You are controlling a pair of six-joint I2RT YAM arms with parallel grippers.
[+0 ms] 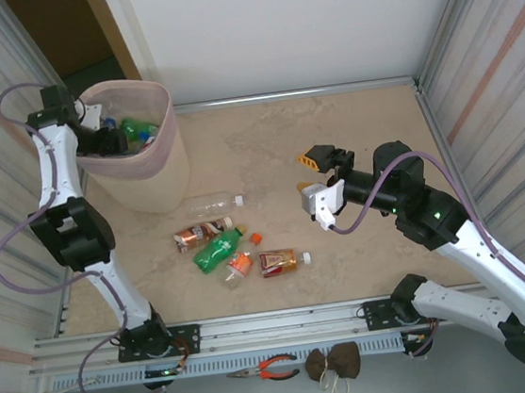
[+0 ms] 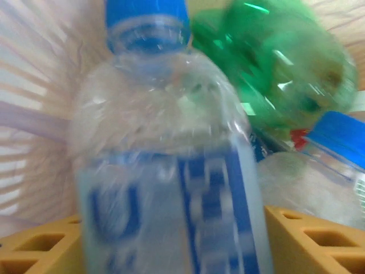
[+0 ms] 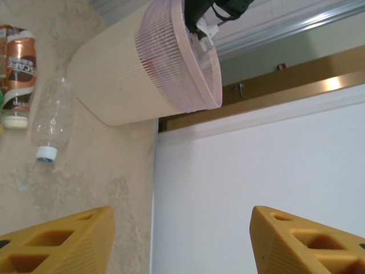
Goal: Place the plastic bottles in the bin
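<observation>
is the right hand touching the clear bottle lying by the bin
Apart. The top external view shows bare table between the right hand and the clear bottle; the right wrist view shows nothing between its fingers.

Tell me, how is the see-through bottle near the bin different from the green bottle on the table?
The clear bottle is see-through; the green bottle is bright green. The clear bottle lies alone, closest to the bin; the green bottle is bunched with other bottles. The clear bottle lies almost straight across; the green bottle lies slanted. Both lie on their sides on the table, outside the bin.
</observation>
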